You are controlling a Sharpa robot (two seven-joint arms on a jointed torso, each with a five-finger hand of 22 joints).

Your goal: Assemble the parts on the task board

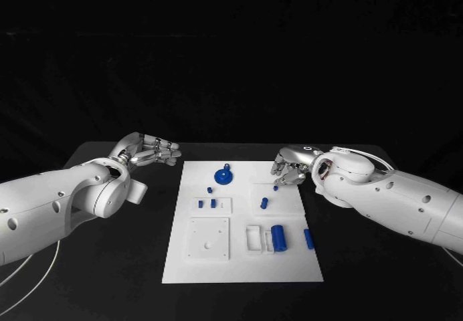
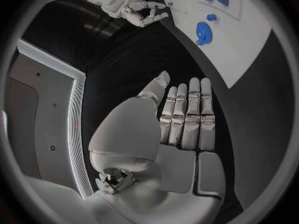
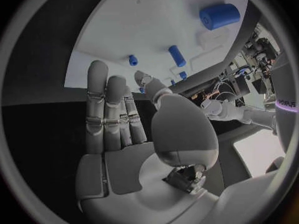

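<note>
Both hands were empty with fingers apart, left hand (image 1: 152, 151) off the task board (image 1: 241, 267), right hand (image 1: 290, 167) over its far right edge, probably staged to reach the blue parts (image 1: 278, 237) lying loose there.

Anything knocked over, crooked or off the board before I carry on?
Nothing stands out. The blue parts, gear and cylinder included, all lie on the white board, which sits square. Left hand and right hand hold nothing.

left hand (image 1: 150, 150) empty with fingers extended, right hand (image 1: 290, 166) empty, fingers loosely apart
</note>
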